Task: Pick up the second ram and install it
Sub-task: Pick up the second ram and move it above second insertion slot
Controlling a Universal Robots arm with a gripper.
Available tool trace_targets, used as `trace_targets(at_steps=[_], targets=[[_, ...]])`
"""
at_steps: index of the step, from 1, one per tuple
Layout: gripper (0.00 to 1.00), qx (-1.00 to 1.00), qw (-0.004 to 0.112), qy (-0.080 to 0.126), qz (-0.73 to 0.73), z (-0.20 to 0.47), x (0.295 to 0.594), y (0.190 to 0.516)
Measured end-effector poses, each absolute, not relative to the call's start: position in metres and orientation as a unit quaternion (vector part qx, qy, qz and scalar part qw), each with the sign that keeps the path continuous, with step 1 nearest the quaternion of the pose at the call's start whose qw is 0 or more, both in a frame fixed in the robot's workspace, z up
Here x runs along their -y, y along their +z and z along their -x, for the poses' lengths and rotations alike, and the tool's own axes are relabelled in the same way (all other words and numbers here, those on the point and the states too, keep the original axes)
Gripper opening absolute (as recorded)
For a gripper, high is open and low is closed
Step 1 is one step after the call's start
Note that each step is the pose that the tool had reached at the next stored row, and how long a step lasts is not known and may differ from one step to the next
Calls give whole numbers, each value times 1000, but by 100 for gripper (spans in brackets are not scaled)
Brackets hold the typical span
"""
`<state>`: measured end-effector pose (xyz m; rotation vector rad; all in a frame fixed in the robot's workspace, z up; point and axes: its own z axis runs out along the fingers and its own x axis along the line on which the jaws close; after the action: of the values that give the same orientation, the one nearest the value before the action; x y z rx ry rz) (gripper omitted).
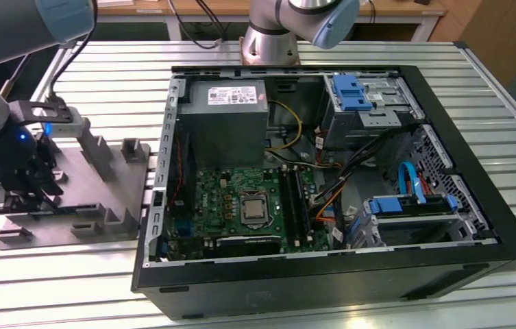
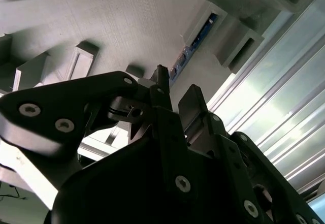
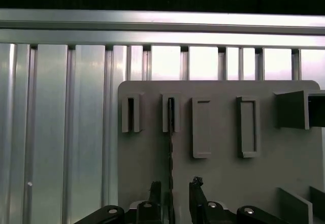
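The second ram [image 3: 171, 148] is a thin dark strip standing on edge in a slot of the grey fixture plate [image 3: 223, 178]. In the second wrist view the ram [image 2: 195, 42] shows blue-green between two grey posts. My gripper [image 3: 174, 189] is open and straddles the near end of the strip, one black finger [image 3: 196, 184] on each side with a gap to the board. In the exterior view the gripper [image 1: 27, 197] hangs low over the fixture plate [image 1: 79, 199] at the exterior view's left. The black memory slots [image 1: 290, 200] lie on the green motherboard inside the open computer case [image 1: 477, 253].
Grey posts and blocks [image 1: 131, 149] rise from the fixture plate around the gripper. The slatted metal table [image 1: 102, 75] runs under everything. Cables, a power supply [image 1: 228, 103] and blue drive brackets [image 1: 349, 89] crowd the case near the motherboard.
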<state>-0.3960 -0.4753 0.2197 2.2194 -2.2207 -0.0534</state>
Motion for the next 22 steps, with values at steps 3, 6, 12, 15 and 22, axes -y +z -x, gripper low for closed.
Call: trace_targets(at_steps=[3, 6, 12, 15, 22], targets=[[36, 707, 2, -16, -707, 396, 475, 218], [36, 707, 2, -16, -707, 396, 475, 217], [36, 707, 2, -16, -707, 396, 475, 215], [36, 707, 2, -16, -707, 396, 475, 215], [36, 707, 2, -16, -707, 396, 475, 211]])
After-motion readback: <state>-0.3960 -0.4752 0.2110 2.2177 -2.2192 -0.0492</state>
